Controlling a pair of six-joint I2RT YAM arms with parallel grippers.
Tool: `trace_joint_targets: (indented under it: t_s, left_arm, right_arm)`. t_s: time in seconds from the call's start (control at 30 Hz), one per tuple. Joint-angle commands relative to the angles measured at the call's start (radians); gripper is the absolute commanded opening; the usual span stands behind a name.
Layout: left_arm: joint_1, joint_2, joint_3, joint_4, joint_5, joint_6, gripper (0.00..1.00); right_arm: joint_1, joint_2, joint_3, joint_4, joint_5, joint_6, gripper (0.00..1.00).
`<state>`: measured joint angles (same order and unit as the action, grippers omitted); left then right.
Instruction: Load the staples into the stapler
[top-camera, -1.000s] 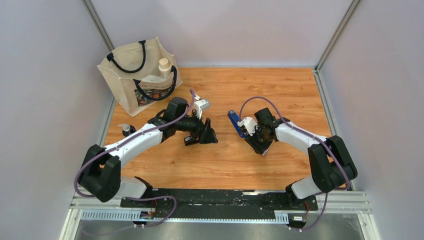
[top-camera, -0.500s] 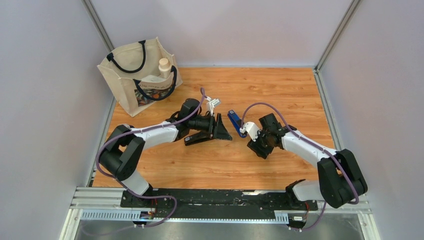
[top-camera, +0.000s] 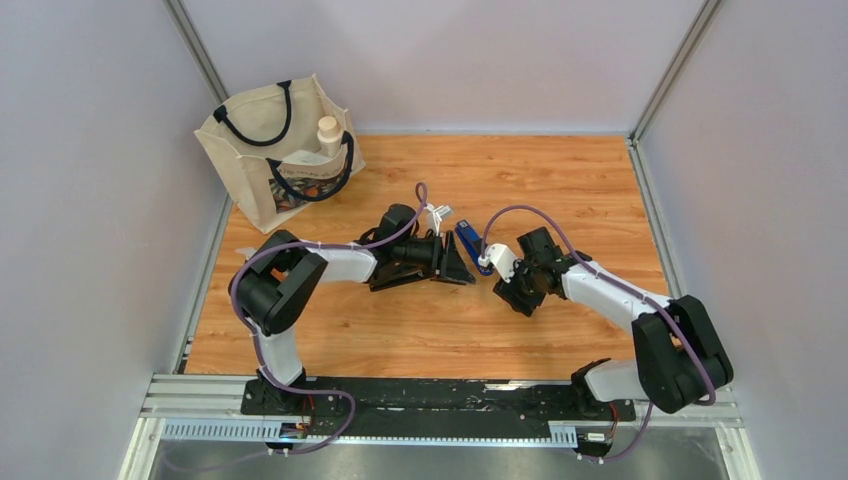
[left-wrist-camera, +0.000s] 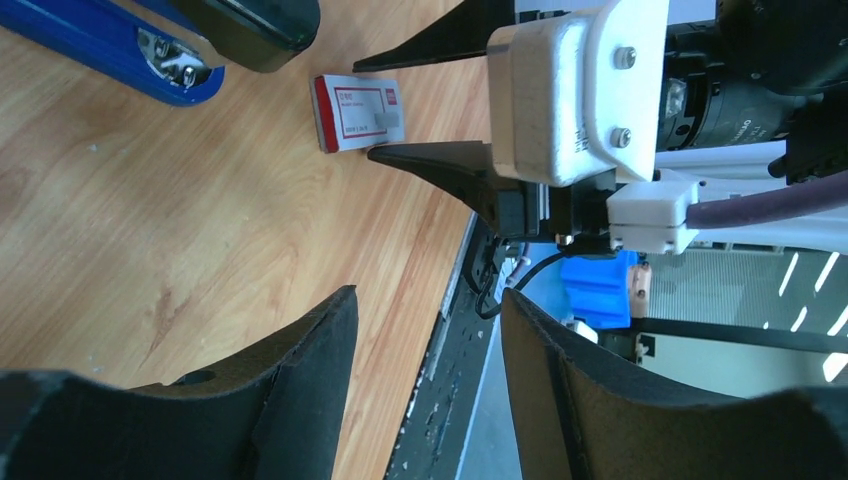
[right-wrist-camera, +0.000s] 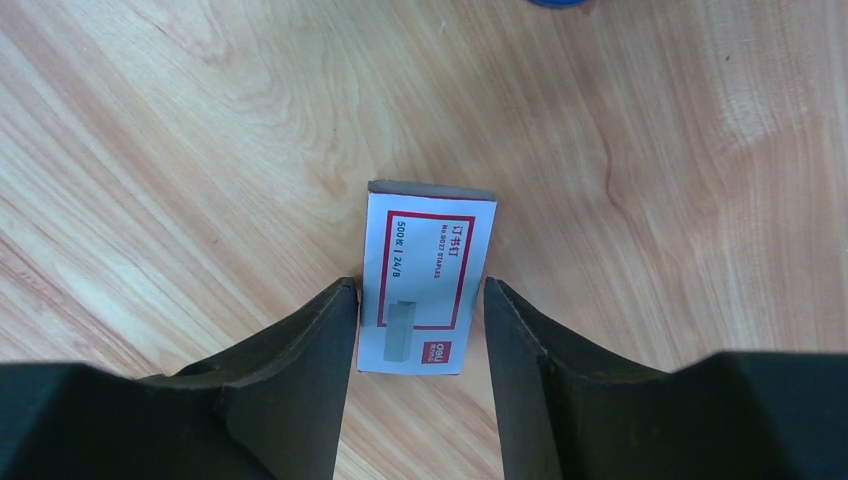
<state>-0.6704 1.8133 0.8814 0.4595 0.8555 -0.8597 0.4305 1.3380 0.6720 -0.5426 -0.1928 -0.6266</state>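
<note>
Smooth wood-grain table (right-wrist-camera: 180, 130), glossy plastic stapler (left-wrist-camera: 90, 45) w/ metal rivets (left-wrist-camera: 152, 45), matt card staples box (right-wrist-camera: 428, 275) (printed)

White, red-printed staples box (right-wrist-camera: 428, 250) flat on wooden table (right-wrist-camera: 180, 140), between fingers of the hand (right-wrist-camera: 418, 300), perhaps touching.

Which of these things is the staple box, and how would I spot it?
Look at the middle of the wooden table, beside the blue stapler. The staple box lies flat there between the black fingers of the right gripper: small, white, with a red border, unlike the long blue stapler.
</note>
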Motion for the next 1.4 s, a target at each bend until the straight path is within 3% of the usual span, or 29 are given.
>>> trace_joint_targets:
  t_s: [0.0,0.13,0.43,0.9,1.37]
  left_arm:
    - [-0.024,0.029,0.054,0.094,0.014,-0.038,0.62]
    - [-0.034,0.072,0.059,0.142,0.016,-0.071,0.61]
    - [-0.051,0.165,0.065,0.219,0.037,-0.136,0.61]
    - [-0.081,0.242,0.074,0.255,0.040,-0.167,0.59]
    - [-0.107,0.297,0.097,0.252,0.051,-0.168,0.56]
  right_arm:
    - [-0.001,0.023,0.021,0.044,-0.014,-0.007,0.52]
    - [0.002,0.023,0.018,0.044,-0.025,-0.007,0.45]
    - [0.022,-0.013,-0.005,0.038,-0.062,-0.035,0.42]
    - [0.172,0.010,-0.002,0.070,-0.002,-0.039,0.42]
    - [0.241,0.027,-0.003,0.086,0.018,-0.035,0.43]
